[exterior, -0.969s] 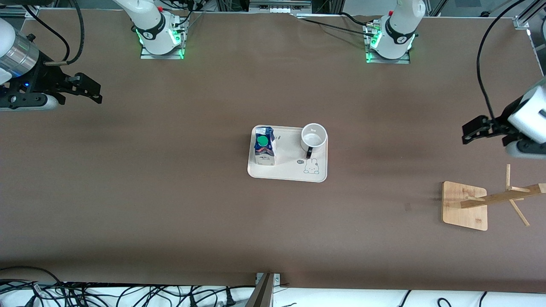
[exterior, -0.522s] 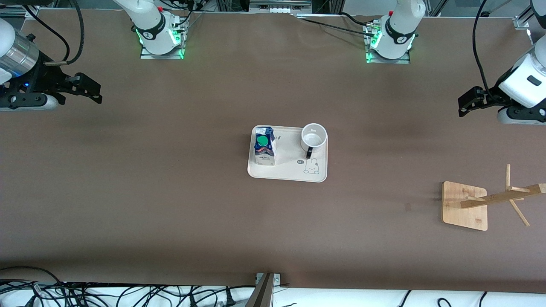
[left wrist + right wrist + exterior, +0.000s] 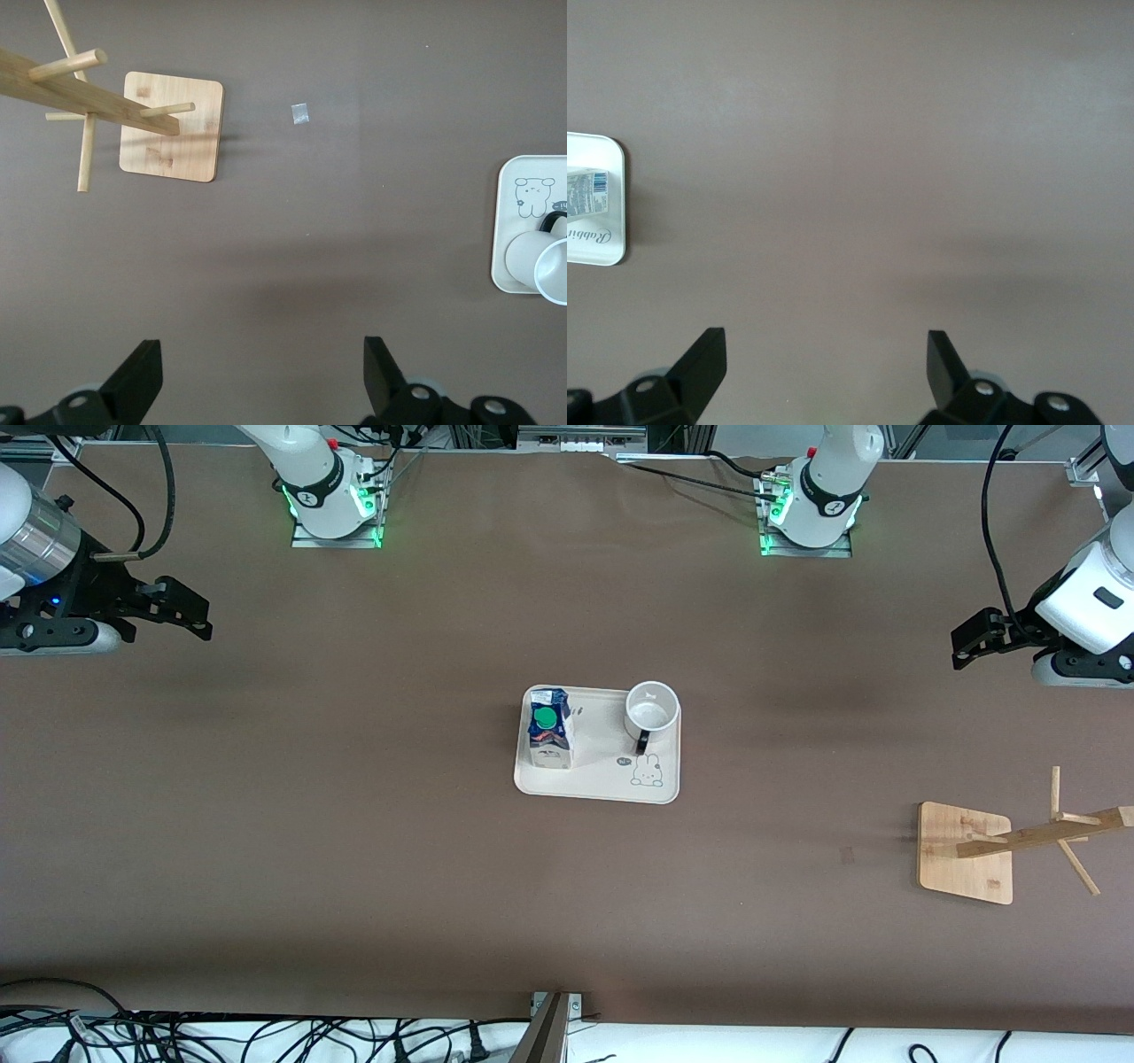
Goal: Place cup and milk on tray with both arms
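Mid-table, on the brown table (image 3: 354, 850): cream tray (image 3: 594, 784) carrying both task items. Milk (image 3: 549, 735) upright on the tray's end toward the right arm, green cap up; cup (image 3: 652, 709) upright on the tray's corner toward the left arm, at the edge farther from the front camera, mouth up and empty, black handle turned toward the printed rabbit. Carton and mug well apart, bare tray between them. Left gripper (image 3: 967, 645) aloft over bare table, well apart from the tray toward the left arm's end, jaws spread wide and grasping nothing. From the left wrist view, both fingers (image 3: 142, 381) parted over plain brown surface, with the tray (image 3: 509, 221) and cup (image 3: 545, 261) just at the frame's edge and nowhere between the jaws. Right gripper (image 3: 190, 613) likewise aloft over bare table, well apart from the tray toward the right arm's end, jaws released and empty. From the right wrist view, fingers (image 3: 704, 363) wide apart above bare table, only a corner of the tray (image 3: 616, 199) and a sliver of the milk (image 3: 586, 190) in sight, clear of the jaws. Wooden rack (image 3: 1019, 841) on its square base, nearer the front camera than the tray, toward the left arm's end; a small pale scrap (image 3: 300, 113) on the table between rack and tray.
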`<state>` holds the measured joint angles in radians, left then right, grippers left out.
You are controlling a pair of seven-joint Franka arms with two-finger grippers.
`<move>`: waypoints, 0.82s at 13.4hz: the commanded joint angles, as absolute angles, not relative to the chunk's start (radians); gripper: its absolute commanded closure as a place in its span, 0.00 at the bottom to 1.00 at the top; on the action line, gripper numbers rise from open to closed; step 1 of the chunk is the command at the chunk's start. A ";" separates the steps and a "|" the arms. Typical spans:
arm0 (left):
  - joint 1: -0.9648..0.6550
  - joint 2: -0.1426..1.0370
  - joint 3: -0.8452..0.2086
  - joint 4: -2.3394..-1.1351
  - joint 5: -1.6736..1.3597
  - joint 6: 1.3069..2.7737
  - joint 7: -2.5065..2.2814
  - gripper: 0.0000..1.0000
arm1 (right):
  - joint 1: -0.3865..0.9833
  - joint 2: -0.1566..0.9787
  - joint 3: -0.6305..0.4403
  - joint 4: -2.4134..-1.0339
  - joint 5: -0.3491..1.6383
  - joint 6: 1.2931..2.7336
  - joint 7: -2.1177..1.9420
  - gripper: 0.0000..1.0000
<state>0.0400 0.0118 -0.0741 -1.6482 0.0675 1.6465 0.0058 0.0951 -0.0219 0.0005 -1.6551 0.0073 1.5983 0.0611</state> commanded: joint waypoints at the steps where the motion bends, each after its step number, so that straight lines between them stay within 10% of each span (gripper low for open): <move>1: 0.032 0.069 -0.072 -1.562 0.054 1.631 0.017 0.00 | 0.091 -0.021 0.006 -1.643 0.003 1.583 0.069 0.00; 11: 0.034 0.075 -0.072 -1.554 0.051 1.626 0.020 0.00 | 0.091 -0.021 0.008 -1.641 0.003 1.583 0.067 0.00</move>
<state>0.0376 0.0620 -0.0767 -1.5862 0.0673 1.6471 0.0058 0.0951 -0.0219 0.0006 -1.6551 0.0073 1.5983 0.0611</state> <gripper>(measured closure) 0.000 0.000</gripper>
